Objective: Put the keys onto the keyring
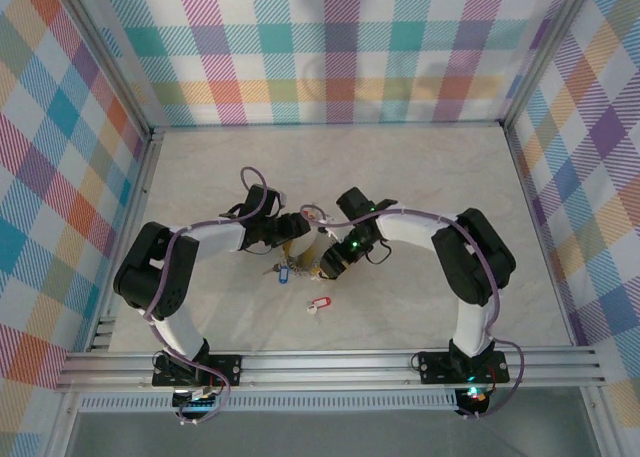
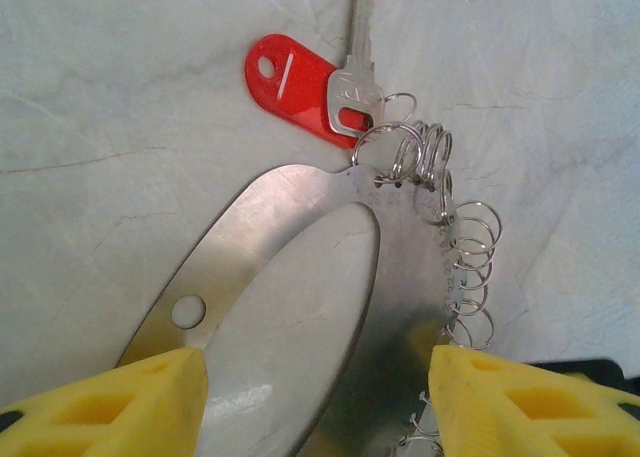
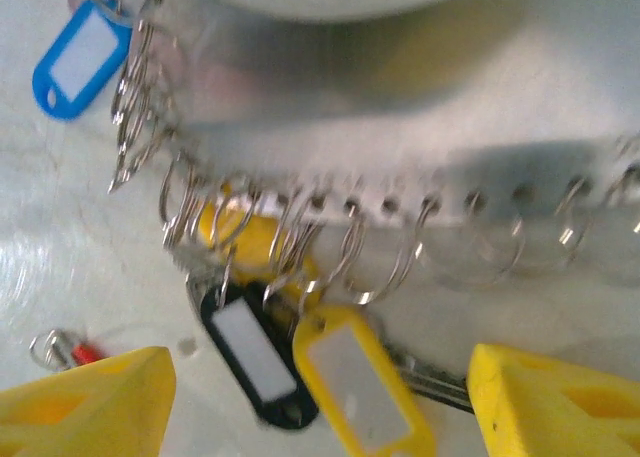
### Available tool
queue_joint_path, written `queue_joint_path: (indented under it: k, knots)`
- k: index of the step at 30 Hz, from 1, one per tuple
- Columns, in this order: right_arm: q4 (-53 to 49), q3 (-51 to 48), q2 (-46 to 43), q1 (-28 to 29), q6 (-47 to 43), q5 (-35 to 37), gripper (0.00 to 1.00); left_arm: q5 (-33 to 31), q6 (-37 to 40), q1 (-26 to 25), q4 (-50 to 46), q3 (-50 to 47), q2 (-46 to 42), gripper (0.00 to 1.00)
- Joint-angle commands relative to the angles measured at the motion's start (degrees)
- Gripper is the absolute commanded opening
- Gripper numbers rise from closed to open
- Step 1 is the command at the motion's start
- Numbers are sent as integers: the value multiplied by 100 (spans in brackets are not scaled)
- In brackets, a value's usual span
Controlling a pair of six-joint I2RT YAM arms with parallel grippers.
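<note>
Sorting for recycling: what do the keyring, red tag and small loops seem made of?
The keyring: thin sheet metal, probably steel, dull grey sheen with fine scratches. The red tag: glossy moulded plastic, by its smooth highlights. The small loops: bright coiled wire, likely steel.

My two arms stand on black base plates bolted to the aluminium rail (image 1: 330,362). Above the rail, the left arm (image 1: 165,277) and right arm (image 1: 470,267) wear white shells between bulky black joint housings, and a lilac cable loops along each. Small green lights glow on the right arm's far end. My pincers' left fingers (image 2: 120,402) and right fingers (image 3: 80,407) are blocky yellow plastic with moulded recesses.
</note>
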Motion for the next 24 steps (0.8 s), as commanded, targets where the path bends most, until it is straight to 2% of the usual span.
queue_joint_path:
  k: [1,6,12,14,17,21,23,24]
  knots:
    - [-534,-303,-216,106,88,-345,78,-109,-100,57,-33,37,-47,61]
    - [-879,-68,-80,136,78,-963,78,-109,-125,57,7,29,-11,61]
    - [-706,-58,-77,135,12,-2520,77,-207,-109,57,29,38,-20,61]
    - [-530,-67,-174,117,76,-2740,78,-217,-123,57,35,43,-24,61]
    - [-249,-67,-454,-38,278,-2428,78,-210,-116,65,-11,64,-97,61]
    - [170,-199,-887,-415,829,-1239,79,-278,78,87,-265,121,-316,61]
    - [124,-144,-977,-464,1142,-253,79,-297,154,114,-411,143,-454,61]
    - [-22,-24,-919,-485,1423,306,74,-312,194,133,-491,153,-530,62]
